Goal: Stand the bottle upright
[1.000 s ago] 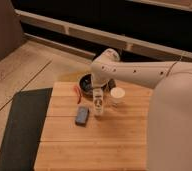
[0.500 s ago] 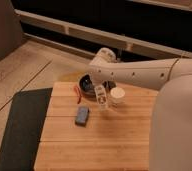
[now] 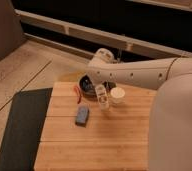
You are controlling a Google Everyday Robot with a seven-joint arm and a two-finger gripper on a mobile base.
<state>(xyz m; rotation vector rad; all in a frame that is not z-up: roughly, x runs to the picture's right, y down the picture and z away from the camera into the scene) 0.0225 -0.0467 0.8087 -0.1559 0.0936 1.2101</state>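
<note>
The bottle [image 3: 104,101] is whitish and slim. It stands nearly upright on the wooden table [image 3: 94,142], just left of the short white cup [image 3: 117,94]. My gripper [image 3: 101,90] comes down from the white arm [image 3: 139,74] onto the bottle's top and is shut on it. The bottle's cap is hidden by the gripper. The flat blue-grey block [image 3: 82,115] lies to the lower left of the bottle.
A dark bowl [image 3: 86,84] sits at the table's far edge behind the gripper. A thin red object [image 3: 78,93] lies left of it. A dark mat [image 3: 21,125] covers the floor left of the table. My white body [image 3: 176,125] fills the right side.
The gripper has risen a little, and the bottle now stands more upright.
</note>
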